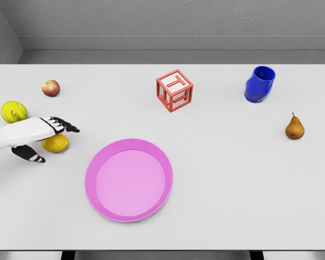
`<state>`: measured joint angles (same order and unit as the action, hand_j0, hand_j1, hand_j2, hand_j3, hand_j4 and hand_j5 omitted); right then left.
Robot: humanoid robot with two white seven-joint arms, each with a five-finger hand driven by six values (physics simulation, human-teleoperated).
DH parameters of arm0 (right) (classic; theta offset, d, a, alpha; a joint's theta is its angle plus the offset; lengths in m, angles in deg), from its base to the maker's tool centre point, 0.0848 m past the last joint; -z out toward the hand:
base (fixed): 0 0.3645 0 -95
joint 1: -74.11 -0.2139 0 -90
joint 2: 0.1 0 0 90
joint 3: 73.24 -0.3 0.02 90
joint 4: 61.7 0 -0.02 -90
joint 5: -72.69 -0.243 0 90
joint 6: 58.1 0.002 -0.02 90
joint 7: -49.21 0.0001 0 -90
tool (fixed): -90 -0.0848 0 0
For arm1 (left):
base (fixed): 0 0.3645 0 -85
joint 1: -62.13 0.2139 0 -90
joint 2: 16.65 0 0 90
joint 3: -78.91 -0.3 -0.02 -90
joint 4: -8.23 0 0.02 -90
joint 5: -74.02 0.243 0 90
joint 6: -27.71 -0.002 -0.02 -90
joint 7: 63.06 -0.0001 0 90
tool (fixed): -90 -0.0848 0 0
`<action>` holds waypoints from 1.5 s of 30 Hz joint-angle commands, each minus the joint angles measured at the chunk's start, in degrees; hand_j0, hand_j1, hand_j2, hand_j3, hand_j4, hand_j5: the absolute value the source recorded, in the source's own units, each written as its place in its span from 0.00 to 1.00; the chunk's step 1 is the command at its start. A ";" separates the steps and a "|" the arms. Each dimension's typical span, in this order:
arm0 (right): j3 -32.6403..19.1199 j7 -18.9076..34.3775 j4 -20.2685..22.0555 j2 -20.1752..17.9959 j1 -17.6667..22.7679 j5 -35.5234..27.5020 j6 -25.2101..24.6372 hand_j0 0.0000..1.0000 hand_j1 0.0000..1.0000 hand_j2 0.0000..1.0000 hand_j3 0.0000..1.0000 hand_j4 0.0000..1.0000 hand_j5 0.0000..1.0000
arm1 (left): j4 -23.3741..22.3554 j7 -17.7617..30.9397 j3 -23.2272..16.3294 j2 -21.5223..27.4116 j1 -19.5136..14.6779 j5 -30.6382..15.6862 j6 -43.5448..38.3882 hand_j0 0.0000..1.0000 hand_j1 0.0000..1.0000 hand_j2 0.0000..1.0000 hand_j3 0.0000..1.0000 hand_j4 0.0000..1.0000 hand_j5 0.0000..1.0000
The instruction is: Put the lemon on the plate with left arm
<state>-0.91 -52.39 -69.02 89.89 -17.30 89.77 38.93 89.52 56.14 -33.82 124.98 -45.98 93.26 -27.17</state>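
1. we see the left hand [46, 138] spread open over the lemon [55, 143], at the table's left, gripping nothing.
2. pink plate [97, 187] lies just right.
3. the red cube [175, 90] reads "t".

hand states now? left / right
Left hand: open, fingers spread over the yellow lemon, not yet gripping it.
Right hand: not in view.

Left hand [43, 138] low at left edge, fingers extended, thumb splayed downward, holding nothing.
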 commanded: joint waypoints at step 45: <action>0.00 0.00 0.02 0.00 0.00 -0.03 0.00 1.00 1.00 1.00 1.00 1.00 1.00 | 5.89 2.36 0.93 -4.35 -2.37 -0.52 -0.12 0.47 0.47 0.47 0.47 0.47 0.47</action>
<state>-0.91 -52.39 -69.00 89.89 -17.30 89.77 38.93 93.40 58.32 -32.63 121.25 -48.26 93.94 -27.12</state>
